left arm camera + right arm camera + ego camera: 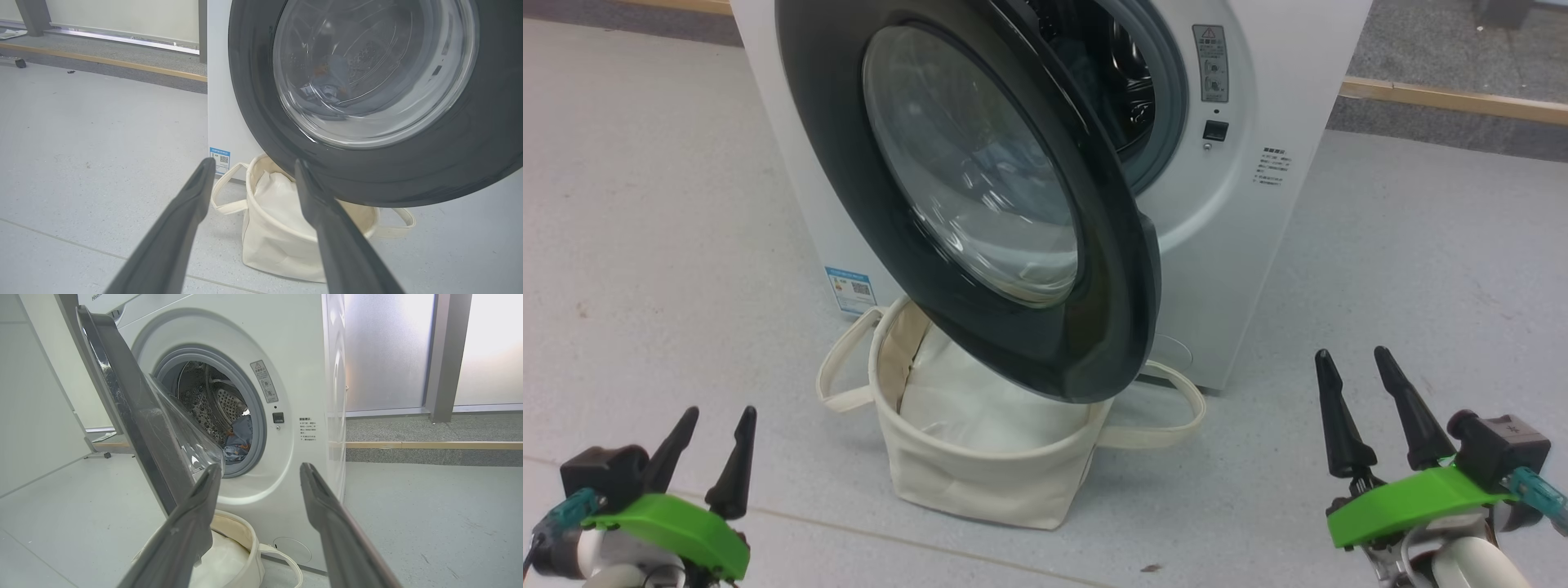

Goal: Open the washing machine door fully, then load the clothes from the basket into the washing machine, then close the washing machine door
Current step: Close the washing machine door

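The fingers (737, 465) of the left gripper (720, 415) are spread apart and hold nothing. The right gripper (1351, 355) has its fingers spread too, and they are empty. Both hang low over the floor (1421, 269), away from the white washing machine (1241, 245). The big round washing machine door (1111, 327) stands part open, over the cream basket (980, 482). A white cloth (964, 400) lies in the basket. The blue clothes (239, 437) lie inside the drum (204, 396).
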